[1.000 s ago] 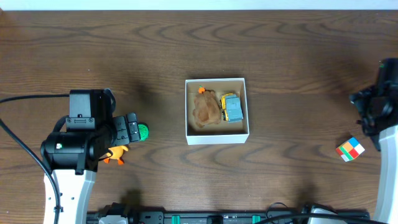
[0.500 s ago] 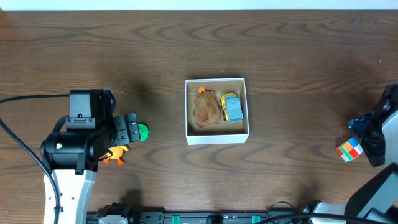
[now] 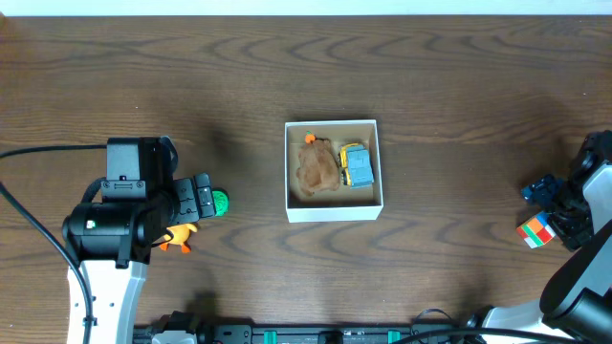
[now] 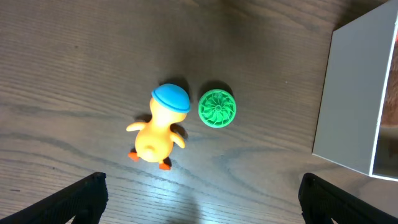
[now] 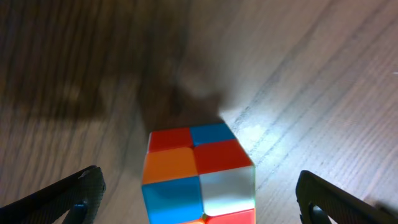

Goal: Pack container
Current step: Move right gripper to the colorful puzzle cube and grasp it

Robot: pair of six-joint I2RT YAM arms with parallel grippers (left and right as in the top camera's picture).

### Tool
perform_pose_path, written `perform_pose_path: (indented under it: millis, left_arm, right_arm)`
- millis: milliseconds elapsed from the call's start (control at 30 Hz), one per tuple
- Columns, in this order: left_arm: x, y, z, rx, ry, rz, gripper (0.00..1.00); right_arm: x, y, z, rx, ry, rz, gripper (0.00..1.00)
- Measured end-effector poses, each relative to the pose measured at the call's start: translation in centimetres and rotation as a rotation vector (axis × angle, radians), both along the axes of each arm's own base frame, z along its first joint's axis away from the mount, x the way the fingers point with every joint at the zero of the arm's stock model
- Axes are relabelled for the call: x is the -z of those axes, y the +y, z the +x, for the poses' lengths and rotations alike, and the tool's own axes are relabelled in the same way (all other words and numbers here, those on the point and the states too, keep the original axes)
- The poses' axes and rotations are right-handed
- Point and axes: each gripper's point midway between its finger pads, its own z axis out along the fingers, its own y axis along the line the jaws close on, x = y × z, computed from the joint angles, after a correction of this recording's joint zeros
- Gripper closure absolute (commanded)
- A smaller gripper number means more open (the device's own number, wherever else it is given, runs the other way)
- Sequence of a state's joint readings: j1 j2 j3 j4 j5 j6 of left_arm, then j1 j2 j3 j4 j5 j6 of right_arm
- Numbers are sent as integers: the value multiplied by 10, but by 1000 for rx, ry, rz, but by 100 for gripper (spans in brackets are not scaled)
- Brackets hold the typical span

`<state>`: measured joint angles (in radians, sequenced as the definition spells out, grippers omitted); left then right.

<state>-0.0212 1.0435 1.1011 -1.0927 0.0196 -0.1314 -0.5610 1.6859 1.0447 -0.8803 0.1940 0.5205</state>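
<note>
Currently: right jaws spread wide, straddling the colour cube [image 5: 198,177] at right edge; left jaws spread above duck [image 4: 158,127] and green disc [image 4: 217,108], left of the part-filled container [image 3: 334,209].

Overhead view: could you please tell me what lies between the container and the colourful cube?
Nothing: only bare table separates the container from the cube overhead.

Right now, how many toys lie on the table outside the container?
3. A yellow duck and a green disc sit side by side left of the container; a multicolored cube sits far to its right. The arms may hide others.
</note>
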Motion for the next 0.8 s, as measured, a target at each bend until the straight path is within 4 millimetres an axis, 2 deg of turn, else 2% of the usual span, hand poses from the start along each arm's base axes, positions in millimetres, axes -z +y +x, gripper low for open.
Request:
perform_pose_path:
  millis: [333, 633, 733, 800]
  left_arm:
    - [0, 0, 0, 0, 0, 0, 2]
    - [0, 0, 0, 0, 0, 0, 2]
    - [0, 0, 0, 0, 0, 0, 2]
    - [0, 0, 0, 0, 0, 0, 2]
  right_arm:
    - [6, 10, 2, -48, -17, 54, 1]
    - [22, 17, -5, -58, -14, 68, 1]
    - [23, 16, -4, -61, -18, 66, 5]
    - [23, 16, -3, -64, -23, 65, 12]
